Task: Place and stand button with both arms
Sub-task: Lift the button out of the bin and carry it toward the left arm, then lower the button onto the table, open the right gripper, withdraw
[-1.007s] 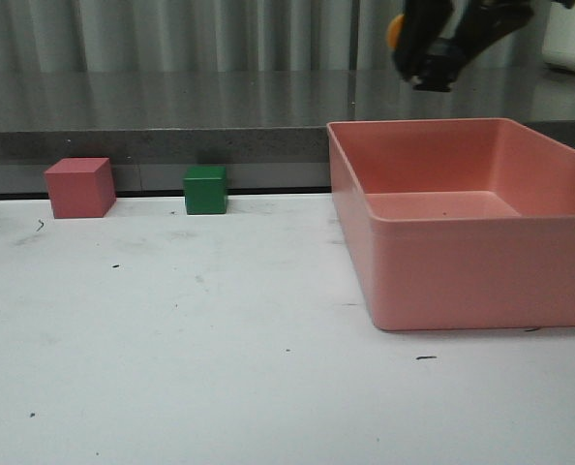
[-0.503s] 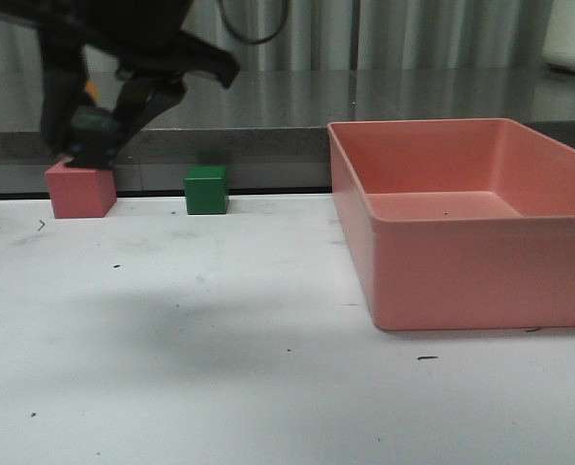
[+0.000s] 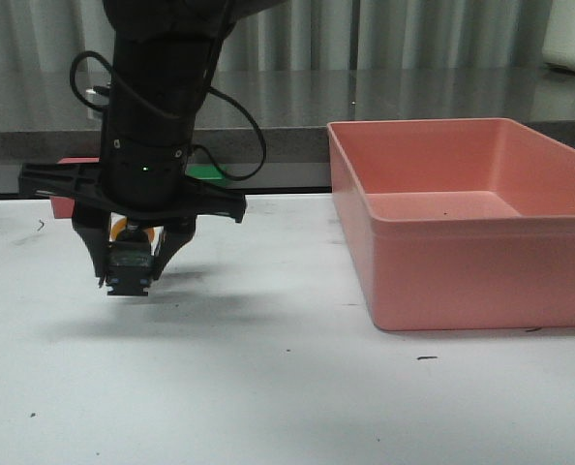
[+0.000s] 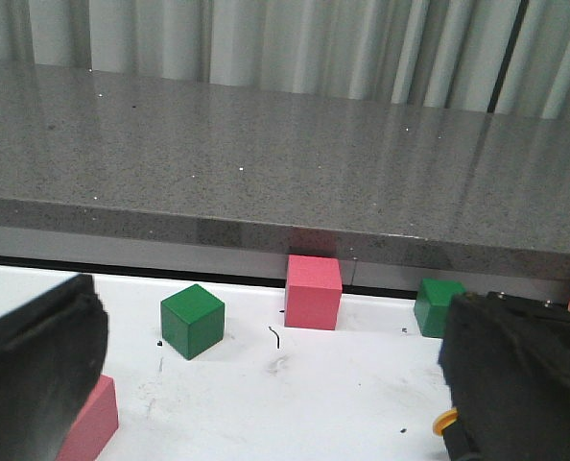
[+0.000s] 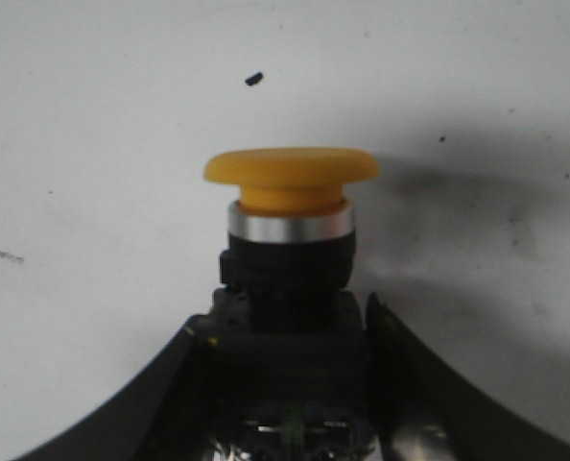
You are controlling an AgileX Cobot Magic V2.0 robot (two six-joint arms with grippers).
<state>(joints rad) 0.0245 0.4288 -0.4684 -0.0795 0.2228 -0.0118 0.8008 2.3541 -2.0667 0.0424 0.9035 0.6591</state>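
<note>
The button [image 3: 130, 260] has a yellow cap, a silver-white collar and a black body. My right gripper [image 3: 131, 276] is shut on its black body and points down, left of the table's middle. The button's base hangs very close to the white table; I cannot tell if it touches. In the right wrist view the yellow cap [image 5: 292, 178] sticks out beyond the gripper [image 5: 290, 336]. My left gripper [image 4: 266, 394] is out of the front view; in its wrist view one finger [image 4: 35, 370] stands far to the side, open and empty. The cap's edge [image 4: 445, 422] shows beside the right arm [image 4: 520, 375].
A large pink bin [image 3: 462, 271] stands on the right. A pink cube [image 3: 63, 203] and a green cube [image 3: 210, 172] sit at the back, partly behind the arm. The left wrist view shows a pink cube [image 4: 313, 293], two green cubes [image 4: 192, 320] [image 4: 437, 305], and another pink cube [image 4: 88, 423]. A grey ledge runs along the back.
My right arm has swung from above the bin across to the left, then come down near the table with the button in its grip.
</note>
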